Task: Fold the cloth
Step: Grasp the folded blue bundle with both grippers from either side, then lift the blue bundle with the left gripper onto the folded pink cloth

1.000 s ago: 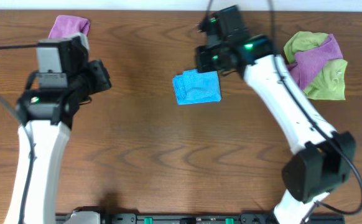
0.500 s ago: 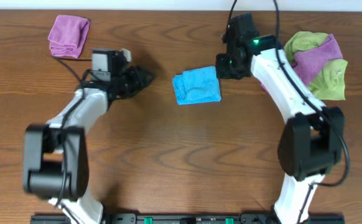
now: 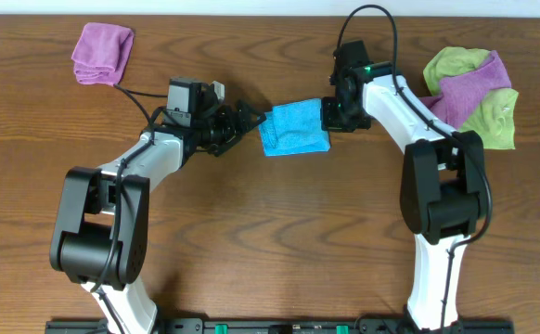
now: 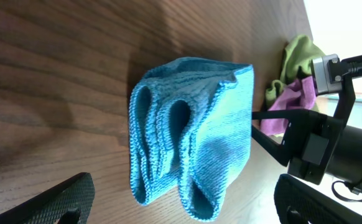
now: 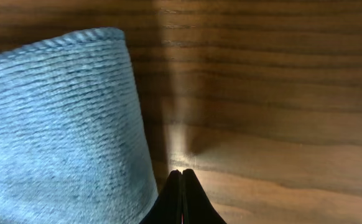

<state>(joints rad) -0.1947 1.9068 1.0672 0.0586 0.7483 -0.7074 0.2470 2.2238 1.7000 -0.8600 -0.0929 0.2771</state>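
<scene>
A blue cloth [image 3: 293, 129] lies folded into a small thick pad on the wooden table [image 3: 270, 232]. My left gripper [image 3: 249, 120] is open at its left edge. In the left wrist view the folded layers of the cloth [image 4: 190, 134] lie just ahead of my left gripper [image 4: 184, 199], whose two fingers stand wide apart on either side. My right gripper [image 3: 329, 113] sits shut at the cloth's right edge. In the right wrist view its closed fingertips [image 5: 182, 176] rest on bare wood beside the cloth [image 5: 56, 124], holding nothing.
A folded purple cloth [image 3: 102, 52] lies at the back left. A loose pile of green and purple cloths [image 3: 469, 93] sits at the back right, close behind my right arm.
My left arm swung right, from near the purple cloth to the blue cloth's left edge, and its jaws opened wide. My right gripper shifted from behind the cloth to its right edge, still shut.
</scene>
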